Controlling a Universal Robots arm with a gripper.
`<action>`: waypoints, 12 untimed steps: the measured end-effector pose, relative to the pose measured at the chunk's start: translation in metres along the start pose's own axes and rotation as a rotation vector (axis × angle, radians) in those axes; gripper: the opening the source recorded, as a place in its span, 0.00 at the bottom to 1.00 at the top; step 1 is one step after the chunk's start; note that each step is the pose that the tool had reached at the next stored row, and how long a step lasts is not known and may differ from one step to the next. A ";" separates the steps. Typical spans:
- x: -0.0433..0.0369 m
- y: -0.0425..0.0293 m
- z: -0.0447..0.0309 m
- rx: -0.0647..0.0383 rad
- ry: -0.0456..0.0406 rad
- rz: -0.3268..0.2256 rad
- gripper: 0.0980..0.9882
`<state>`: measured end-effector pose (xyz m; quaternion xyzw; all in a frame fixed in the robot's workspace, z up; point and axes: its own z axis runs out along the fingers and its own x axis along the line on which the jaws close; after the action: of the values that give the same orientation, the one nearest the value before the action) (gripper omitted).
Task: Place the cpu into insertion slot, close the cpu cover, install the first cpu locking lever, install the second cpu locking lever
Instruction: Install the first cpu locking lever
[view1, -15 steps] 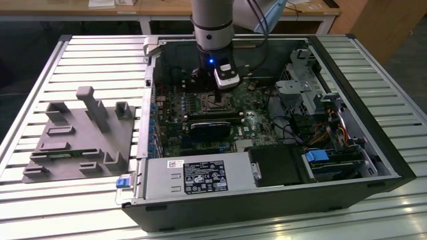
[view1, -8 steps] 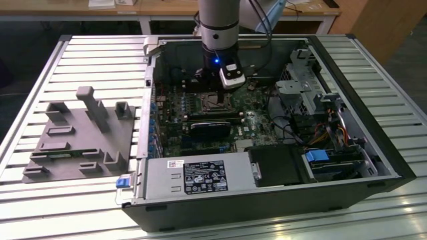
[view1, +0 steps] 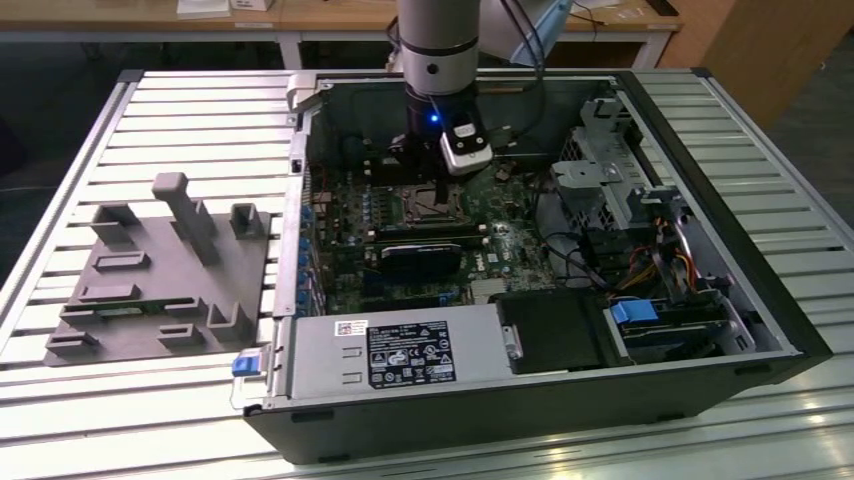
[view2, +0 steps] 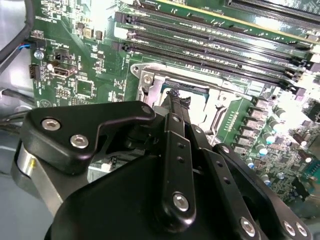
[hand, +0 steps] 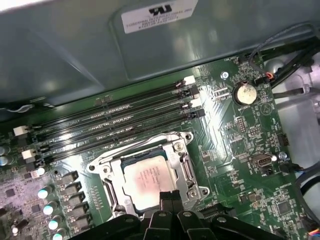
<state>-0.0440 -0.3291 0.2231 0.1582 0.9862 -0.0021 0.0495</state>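
Gripper (hand: 170, 196) fingers pressed together, nothing between them, tips just over the cpu (hand: 147, 180). Cpu lies flat in the insertion slot (hand: 111, 194), with the cpu cover (hand: 186, 170) down around it. Chip's print too faint to read. White label (hand: 159, 15) on case wall (hand: 75, 60) is cut off. Glare washes out the chip in the second wrist view. Exterior view, lower centre: printed label (view1: 407, 352) on power supply (view1: 320, 352).

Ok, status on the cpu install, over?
Gripper shut, tips at the insertion slot's edge. Cpu seated in the slot, cpu cover down over it. Nothing blocking the gripper.
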 end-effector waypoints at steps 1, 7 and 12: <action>-0.0002 0.0000 -0.0017 0.000 -0.0001 -0.001 0.00; -0.0011 0.0001 -0.0108 -0.001 0.0000 -0.005 0.00; -0.0019 0.0003 -0.0191 -0.001 0.0000 -0.007 0.00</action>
<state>-0.0439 -0.3291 0.2423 0.1547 0.9867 -0.0019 0.0496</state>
